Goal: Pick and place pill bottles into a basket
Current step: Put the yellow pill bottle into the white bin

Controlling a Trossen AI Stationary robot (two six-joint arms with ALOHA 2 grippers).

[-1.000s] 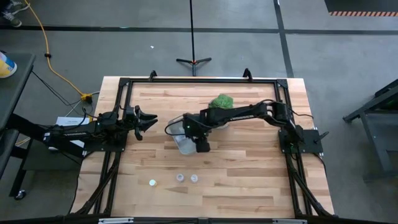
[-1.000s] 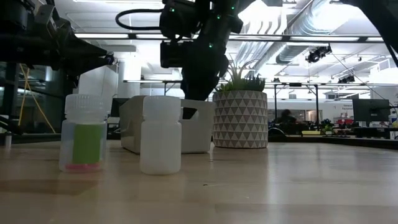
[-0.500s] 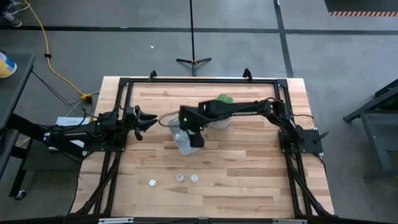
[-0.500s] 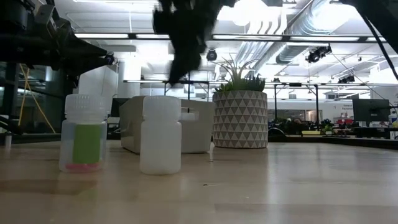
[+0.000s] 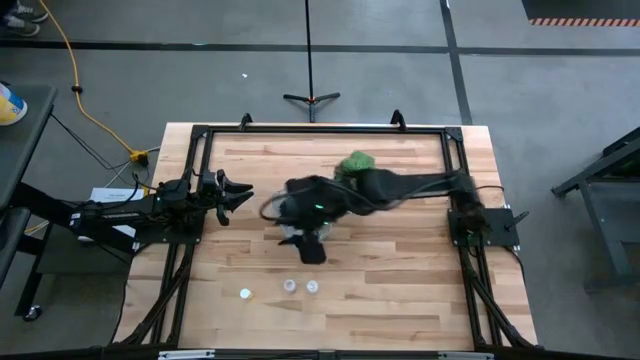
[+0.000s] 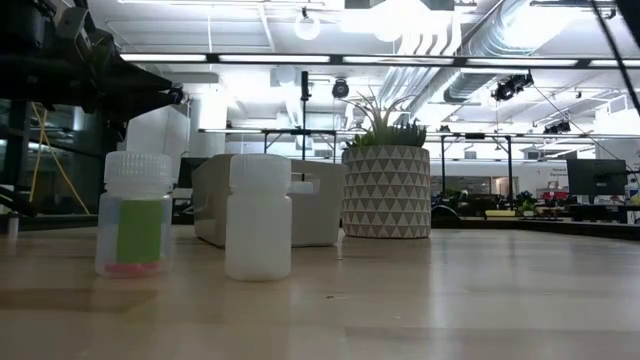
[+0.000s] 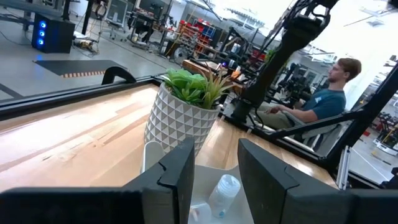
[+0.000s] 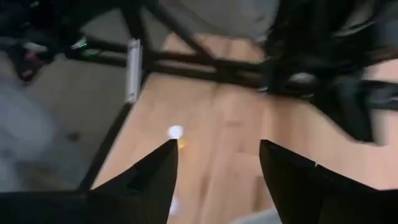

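Note:
Three pill bottles stand upright on the table near its front edge: one (image 5: 246, 293), one (image 5: 290, 286) and one (image 5: 312, 286). In the low view the greenish one (image 6: 133, 215) and a white one (image 6: 258, 217) show close up. The pale basket (image 5: 288, 236) stands at mid-table on its base, partly under my right gripper (image 5: 310, 248), which is open and empty above its near side. In the left wrist view a bottle (image 7: 224, 193) lies inside the basket (image 7: 152, 158). My left gripper (image 5: 238, 190) is open and empty, left of the basket.
A white patterned pot with a green plant (image 5: 357, 163) stands just behind the basket. A black frame (image 5: 320, 128) runs along the table's edges. A person (image 7: 323, 99) sits beyond the table. Bare wood lies right of the bottles (image 5: 400, 290).
My right gripper has risen well up, still over the basket, and has gone out of the low view. The bottles and the basket have kept still.

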